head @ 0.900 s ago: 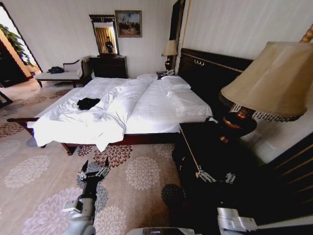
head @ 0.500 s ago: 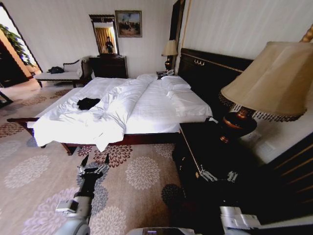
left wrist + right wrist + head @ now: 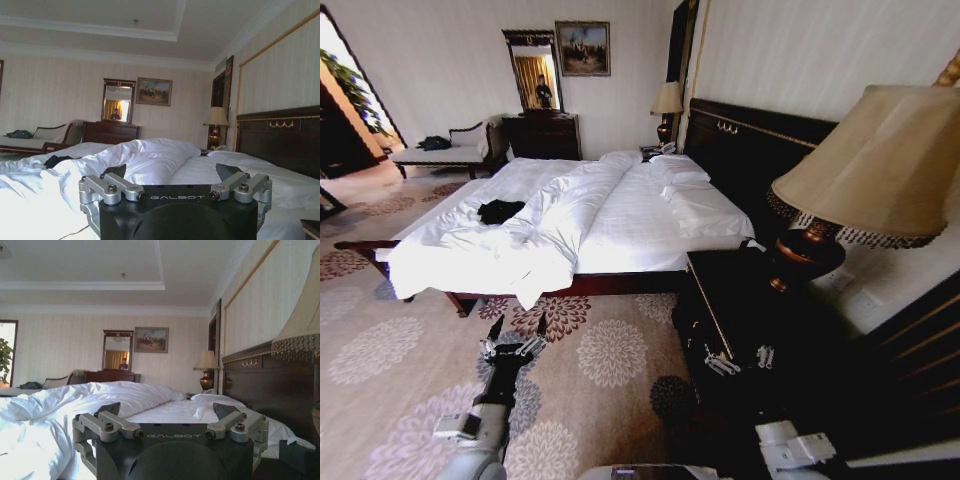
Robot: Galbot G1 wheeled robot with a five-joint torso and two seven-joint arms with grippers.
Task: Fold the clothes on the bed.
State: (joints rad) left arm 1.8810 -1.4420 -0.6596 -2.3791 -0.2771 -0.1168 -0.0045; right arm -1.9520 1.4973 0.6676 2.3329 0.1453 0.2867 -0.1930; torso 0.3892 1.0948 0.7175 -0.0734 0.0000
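Right gripper (image 3: 739,359) now further left.

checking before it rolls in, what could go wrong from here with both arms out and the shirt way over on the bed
The right gripper, open, hangs close to the dark nightstand under the big lamp; a turn could clip either. The black T-shirt lies crumpled on the far side of the bed, beside the bunched duvet, likely a long reach for the open left gripper.
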